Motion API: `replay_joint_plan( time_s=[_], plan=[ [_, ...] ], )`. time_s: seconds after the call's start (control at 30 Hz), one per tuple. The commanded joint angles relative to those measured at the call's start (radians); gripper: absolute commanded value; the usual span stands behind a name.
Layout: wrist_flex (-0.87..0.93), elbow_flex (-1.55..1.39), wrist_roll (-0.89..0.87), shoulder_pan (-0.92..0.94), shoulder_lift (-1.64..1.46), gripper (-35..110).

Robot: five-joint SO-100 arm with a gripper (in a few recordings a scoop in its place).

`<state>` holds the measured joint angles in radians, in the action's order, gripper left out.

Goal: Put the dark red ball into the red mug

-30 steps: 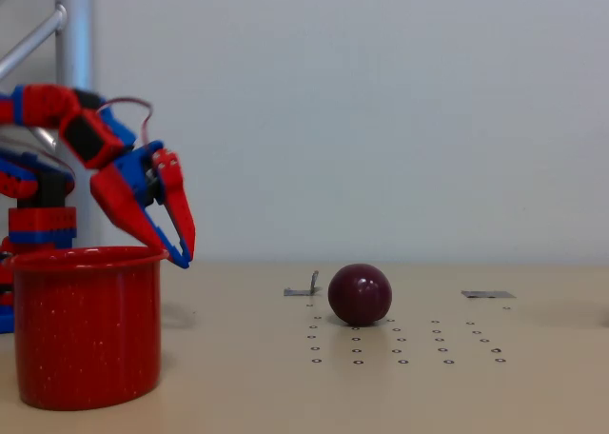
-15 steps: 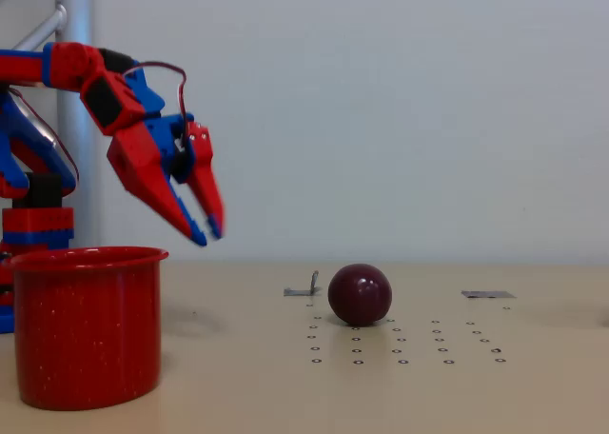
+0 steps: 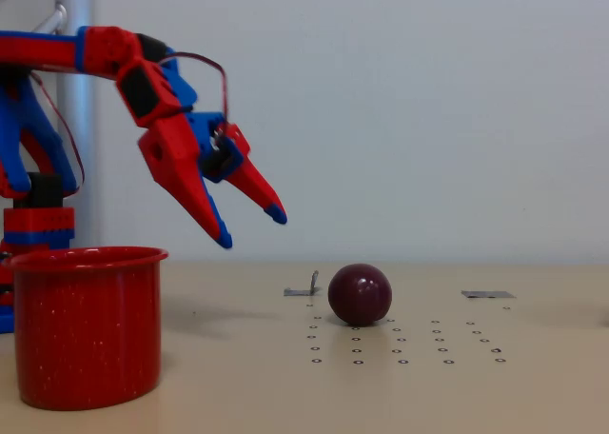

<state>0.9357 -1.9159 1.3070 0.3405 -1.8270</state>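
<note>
fixed view has my red-and-blue two-finger gripper [image 3: 249, 226] hanging in the air left of centre, fingers spread apart with nothing between them. the small glossy maroon ball [image 3: 360, 294] sits on the beige table [image 3: 533, 377] at lower centre, well apart from the bright red speckled enamel mug [image 3: 86, 325] at lower left.

The claw [image 3: 249, 228] has risen from the mug [image 3: 86, 325] rim and travelled rightward toward the ball [image 3: 360, 293]. Its jaws, near closed before, now stand spread apart, tips pointing down-right.
</note>
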Motion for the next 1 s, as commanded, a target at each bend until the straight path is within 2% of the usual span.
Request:
replay_joint_plan(
  time_s=[0.0, 0.23, 0.43, 0.7, 0.97],
  plan=[
    [0.006, 0.127, 0.029, -0.025, 0.015, 40],
    [-0.017, 0.281, 0.201, -0.095, 0.137, 42],
    [-0.175, 0.284, 0.337, -0.123, 0.187, 43],
    [-0.279, 0.408, 0.514, -0.115, 0.410, 44],
    [-0.275, 0.520, 0.560, -0.183, 0.525, 44]
  ],
)
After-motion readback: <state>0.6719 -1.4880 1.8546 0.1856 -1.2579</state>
